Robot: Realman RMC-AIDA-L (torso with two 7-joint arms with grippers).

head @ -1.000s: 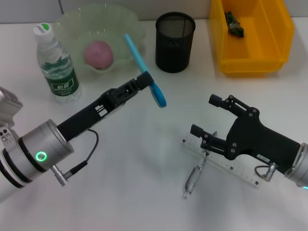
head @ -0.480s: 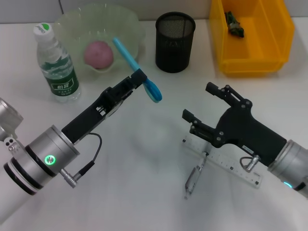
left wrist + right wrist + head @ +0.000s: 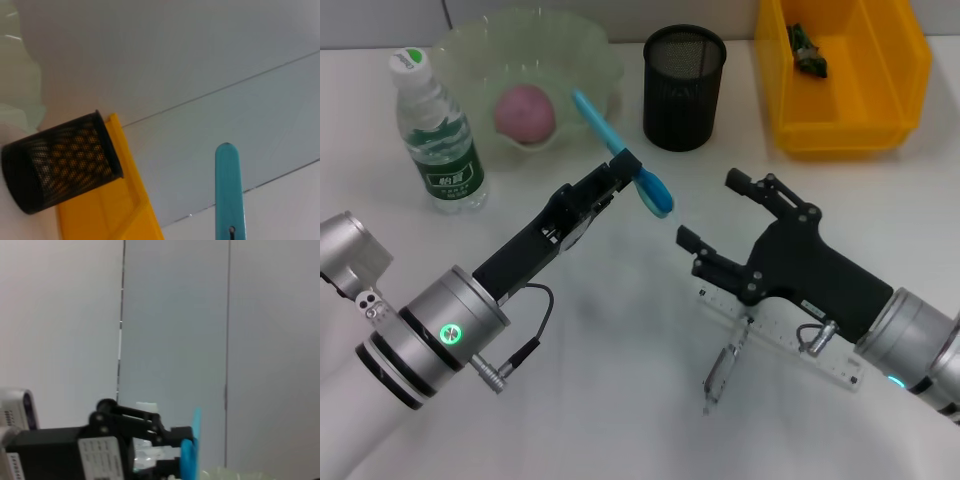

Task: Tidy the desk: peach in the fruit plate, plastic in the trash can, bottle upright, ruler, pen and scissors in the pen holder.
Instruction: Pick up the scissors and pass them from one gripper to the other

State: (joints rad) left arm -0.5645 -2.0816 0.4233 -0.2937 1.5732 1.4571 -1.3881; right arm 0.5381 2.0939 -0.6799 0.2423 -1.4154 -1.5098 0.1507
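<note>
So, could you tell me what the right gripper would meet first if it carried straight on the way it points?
Probably the blue scissors held by the left gripper: the open right gripper points toward their handle end. Heights are unclear, so it might pass beside them.

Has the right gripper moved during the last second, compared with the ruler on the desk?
Yes. The right gripper was over the ruler and is still partly over it, shifting toward the pen holder and the blue scissors.

Ruler (image 3: 790,345) partly under right end effector (image 3: 710,215).
</note>
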